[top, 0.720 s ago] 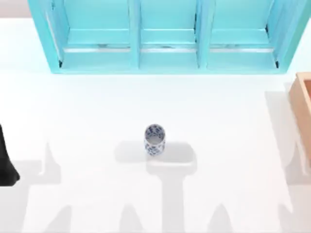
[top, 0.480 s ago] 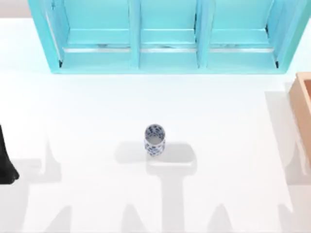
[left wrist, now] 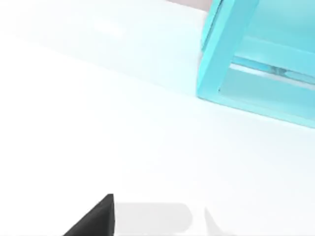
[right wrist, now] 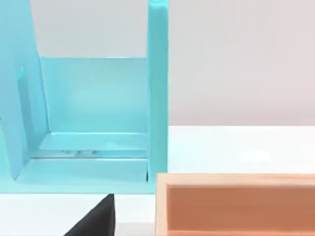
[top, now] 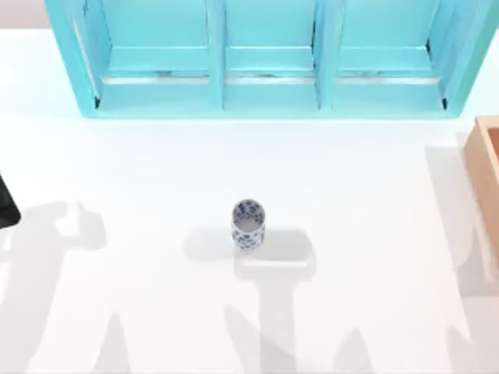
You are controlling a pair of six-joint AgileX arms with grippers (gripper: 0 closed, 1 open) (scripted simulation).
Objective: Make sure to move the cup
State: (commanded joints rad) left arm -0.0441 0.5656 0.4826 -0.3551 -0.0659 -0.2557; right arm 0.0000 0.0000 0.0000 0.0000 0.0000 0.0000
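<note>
The cup [top: 248, 224] stands upright near the middle of the white table, white with a blue floral pattern and a pale inside. Nothing touches it. A dark part of my left arm [top: 6, 206] shows at the table's left edge, far to the left of the cup. In the left wrist view a black piece of my left gripper [left wrist: 93, 221] hangs over bare table. The right wrist view has a black piece of my right gripper [right wrist: 96, 219] facing the shelf and box.
A cyan shelf unit [top: 265, 86] with three open bays runs along the back of the table; its corner [left wrist: 221, 59] and one bay [right wrist: 93, 128] show in the wrist views. A wooden box [top: 487, 179] [right wrist: 236, 204] sits at the right edge.
The dark part of my left arm has moved back along the left edge, and the arm shadows on the table have shifted. The cup has stayed where it was.
</note>
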